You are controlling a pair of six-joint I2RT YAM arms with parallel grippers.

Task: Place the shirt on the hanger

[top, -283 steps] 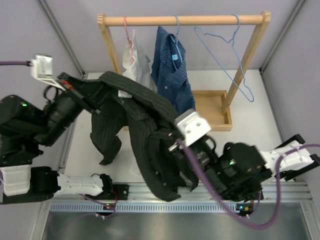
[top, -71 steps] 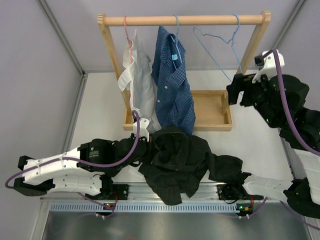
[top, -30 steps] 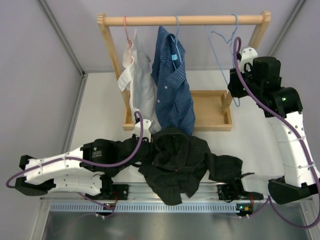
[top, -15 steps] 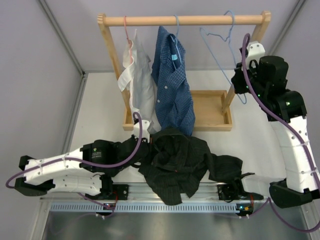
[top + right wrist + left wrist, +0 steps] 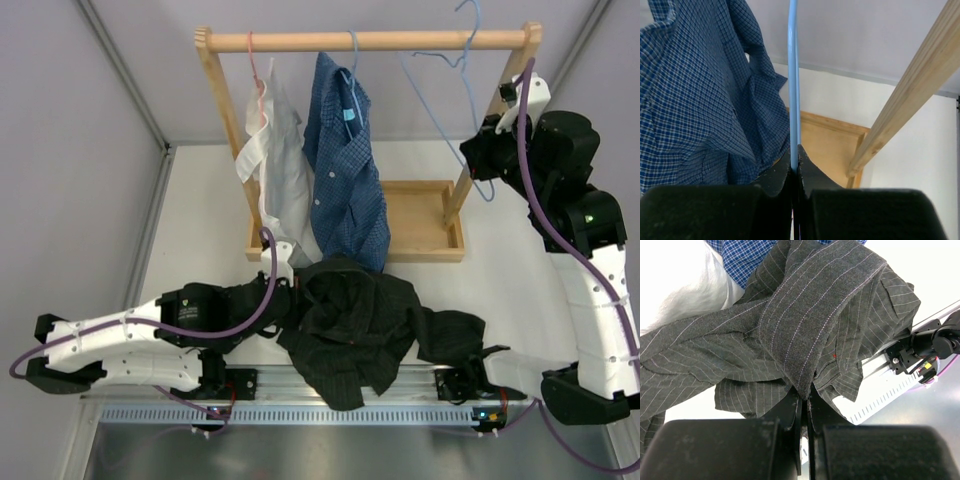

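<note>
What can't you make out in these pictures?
Right wrist view: only a strip of the hanger shows; the edges cut off the rest.
Top view: its hook runs past the top edge.
Top and left wrist views: the shirt buries its collar and label in its folds.
Top view: the left claw is hidden under the shirt's edge.

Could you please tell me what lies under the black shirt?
The black shirt rests on the white table, its near edge overhanging the metal rail; anything beneath its middle is covered.
</note>
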